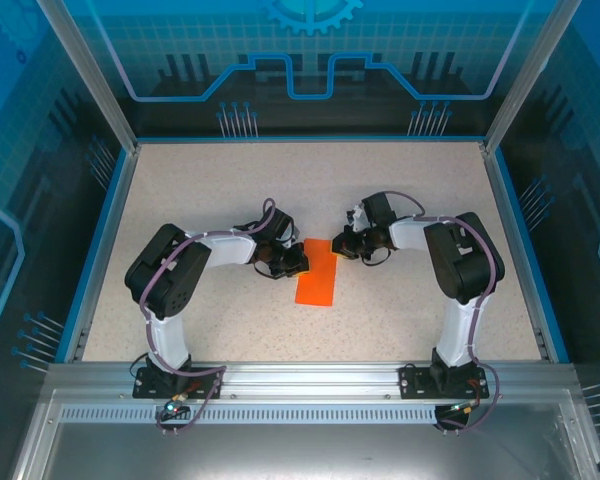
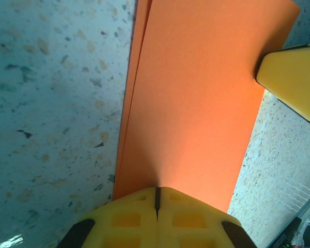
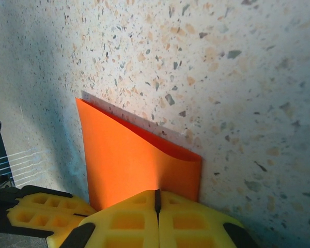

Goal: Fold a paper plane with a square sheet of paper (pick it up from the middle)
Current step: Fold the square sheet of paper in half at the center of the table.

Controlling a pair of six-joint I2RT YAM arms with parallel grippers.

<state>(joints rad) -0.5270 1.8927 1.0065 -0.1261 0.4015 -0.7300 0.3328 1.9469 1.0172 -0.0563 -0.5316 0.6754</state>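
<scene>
Speckled table (image 1: 230,190), both arms bent in twd the middle: left arm (image 1: 170,275) and right arm (image 1: 465,260). The square sheet of paper (image 1: 316,283) lies flat mid-table, folded over into a narrow 2-layer strip, layer edges slightly off. Left claw (image 1: 292,263) is at the strip's left edge abt midway along, fingers (image 2: 129,217) pressed together w/ nothing between. Right claw (image 1: 342,246) is at the far right corner, fingers (image 3: 186,219) likewise together. The claws are close but apart.
</scene>
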